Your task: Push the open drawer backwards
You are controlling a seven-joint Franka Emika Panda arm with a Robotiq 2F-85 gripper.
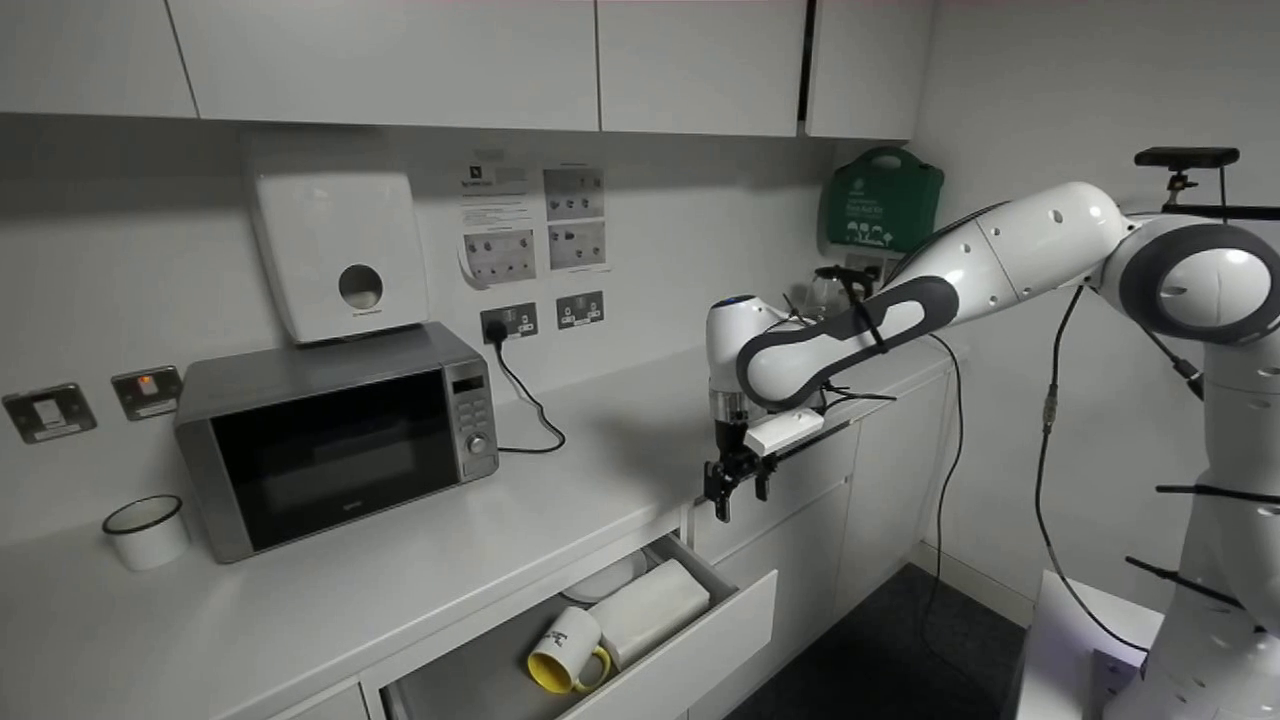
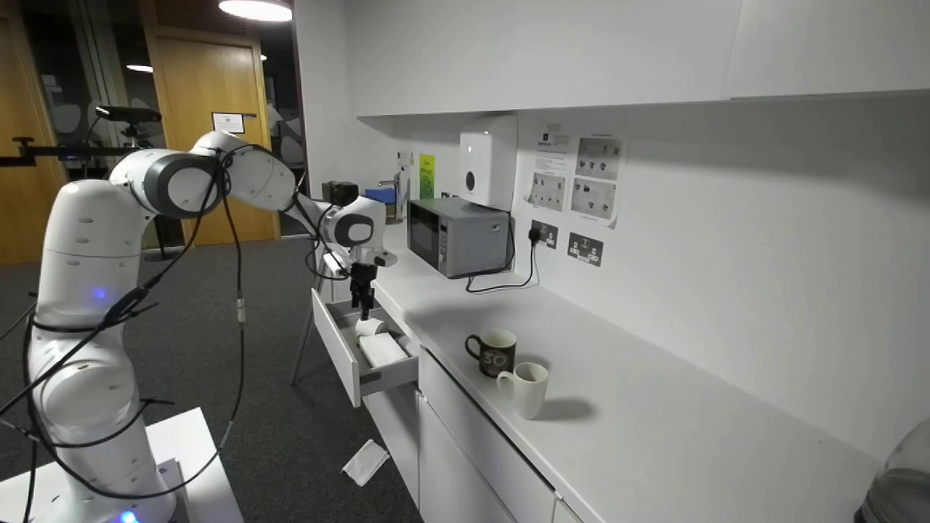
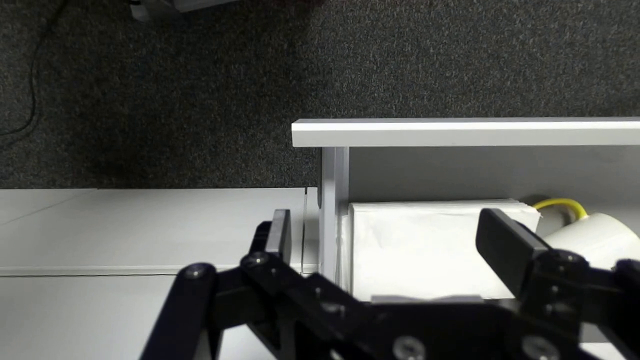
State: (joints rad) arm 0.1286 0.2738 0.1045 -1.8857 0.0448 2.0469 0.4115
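Wrist view: the gripper (image 3: 384, 230) points down with its jaws spread wide, seen on either side of one side wall of the drawer (image 3: 465, 132); a white paper stack (image 3: 420, 245) lies in the drawer, beside that wall. In an exterior view the drawer stands open under the near edge of the counter (image 1: 600, 470), the gripper above its right end; a yellow-handled white mug (image 1: 572, 638) lies tipped in it, left of the stack. Farther back on the counter stands a microwave (image 1: 340, 430), a white cup (image 1: 152, 545) to its left.
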